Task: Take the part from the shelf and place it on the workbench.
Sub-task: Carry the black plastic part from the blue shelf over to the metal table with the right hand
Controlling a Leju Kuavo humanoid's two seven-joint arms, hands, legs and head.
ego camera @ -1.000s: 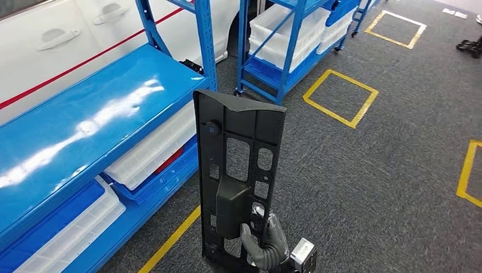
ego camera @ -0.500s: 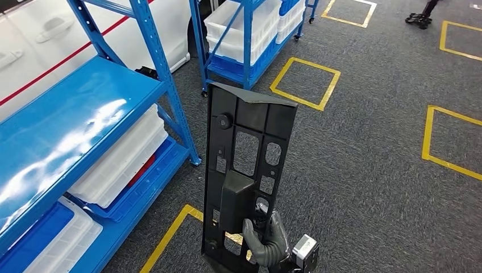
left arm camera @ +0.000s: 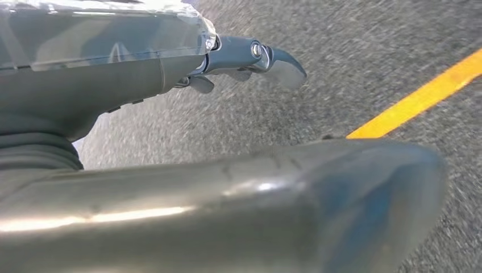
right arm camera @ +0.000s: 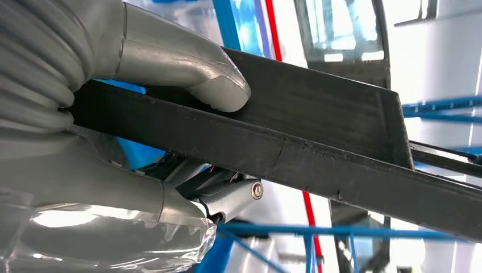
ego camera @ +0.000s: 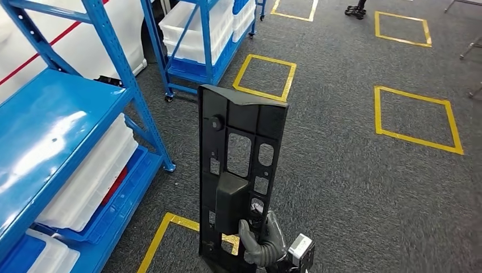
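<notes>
The part point(ego camera: 241, 148) is a long black plastic panel with several cut-outs and a raised block. It stands upright in the middle of the head view, over the grey floor and to the right of the blue shelf point(ego camera: 51, 125). My right hand point(ego camera: 262, 244) grips its lower end from the right. In the right wrist view the thumb point(right arm camera: 187, 68) presses on one face of the part point(right arm camera: 318, 131) and the fingers wrap under its edge. My left hand point(left arm camera: 113, 85) hangs above the carpet, holding nothing, its fingers point(left arm camera: 256, 54) stretched out.
White bins point(ego camera: 91, 176) fill the blue shelf's lower levels at the left. A second blue rack point(ego camera: 199, 34) with white bins stands further back. Yellow squares point(ego camera: 418, 116) mark the grey carpet ahead and to the right. A yellow line point(ego camera: 165, 233) runs by the shelf's foot.
The whole picture has slid to the left, so the camera has turned right, away from the shelf. The part stays upright in my right hand's grip.
</notes>
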